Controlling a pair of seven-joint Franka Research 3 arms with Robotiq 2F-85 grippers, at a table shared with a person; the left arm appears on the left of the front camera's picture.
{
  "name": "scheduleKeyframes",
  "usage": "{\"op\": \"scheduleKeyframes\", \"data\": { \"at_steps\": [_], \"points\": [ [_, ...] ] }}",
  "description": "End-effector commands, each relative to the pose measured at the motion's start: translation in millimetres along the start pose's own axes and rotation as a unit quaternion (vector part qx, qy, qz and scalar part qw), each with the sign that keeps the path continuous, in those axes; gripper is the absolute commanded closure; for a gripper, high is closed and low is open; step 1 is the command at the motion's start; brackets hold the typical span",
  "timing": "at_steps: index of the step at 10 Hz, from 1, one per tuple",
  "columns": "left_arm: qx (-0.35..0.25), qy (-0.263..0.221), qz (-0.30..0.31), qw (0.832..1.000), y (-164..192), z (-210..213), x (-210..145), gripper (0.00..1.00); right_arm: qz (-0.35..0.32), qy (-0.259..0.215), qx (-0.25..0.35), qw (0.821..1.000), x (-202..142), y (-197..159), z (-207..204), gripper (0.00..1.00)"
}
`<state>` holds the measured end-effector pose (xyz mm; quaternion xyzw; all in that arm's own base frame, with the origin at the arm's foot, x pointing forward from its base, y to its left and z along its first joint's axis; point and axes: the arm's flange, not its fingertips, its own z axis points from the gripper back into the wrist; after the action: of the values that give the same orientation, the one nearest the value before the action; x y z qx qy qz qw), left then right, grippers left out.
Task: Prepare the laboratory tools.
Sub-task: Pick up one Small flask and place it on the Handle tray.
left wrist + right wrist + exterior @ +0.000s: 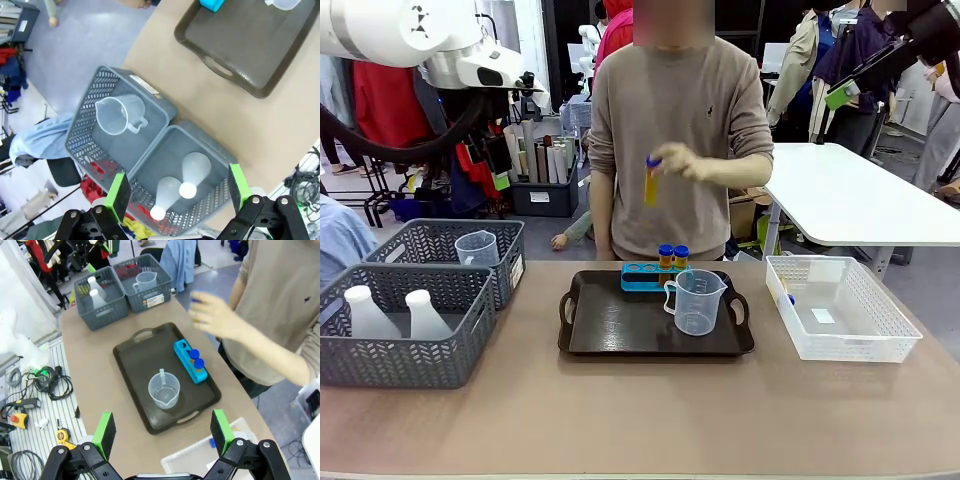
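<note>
A person across the table holds one blue-capped tube of yellow liquid (651,181) in a raised hand (216,316) above the tray. Two more tubes (672,257) stand in a blue rack (186,357) on the dark brown tray (620,325). A clear handled beaker (696,301) sits on the tray in front of the rack. A second beaker (120,114) lies in a grey basket, and two frosted white flasks (193,172) stand in the neighbouring one. My left gripper (178,192) hangs open high above the flasks. My right gripper (162,432) is open high over the table's right side.
Two grey mesh baskets (410,345) stand at the table's left. A white mesh basket (850,340) at the right holds a small blue-capped item (790,298). Cables and tools lie on a white slatted surface beside the table in the right wrist view.
</note>
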<state>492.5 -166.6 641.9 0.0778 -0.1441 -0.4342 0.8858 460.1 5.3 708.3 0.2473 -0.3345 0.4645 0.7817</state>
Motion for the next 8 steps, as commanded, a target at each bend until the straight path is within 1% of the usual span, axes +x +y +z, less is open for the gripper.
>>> {"op": "scheduleKeyframes", "data": {
  "at_steps": [1,4,5,6,7,8],
  "points": [
    [0.002,-0.003,-0.005,1.000,5,2,-2,0.00,0.002,-0.002,0.002,1.000,1,2,0,0.00],
    [-0.001,0.000,-0.001,1.000,1,-1,2,0.00,0.002,-0.002,0.002,1.000,1,2,0,0.00],
    [0.008,0.019,0.047,0.999,6,5,-15,0.00,0.002,-0.002,0.002,1.000,1,2,0,0.00],
    [0.021,0.022,0.053,0.998,11,9,-35,0.00,0.002,-0.002,0.002,1.000,1,2,0,0.00],
    [0.023,0.020,0.096,0.995,15,10,-51,0.00,0.002,-0.002,0.002,1.000,1,2,0,0.00],
    [0.035,0.038,0.139,0.989,18,11,-68,0.00,0.002,-0.002,0.002,1.000,1,2,0,0.00]
  ]
}}
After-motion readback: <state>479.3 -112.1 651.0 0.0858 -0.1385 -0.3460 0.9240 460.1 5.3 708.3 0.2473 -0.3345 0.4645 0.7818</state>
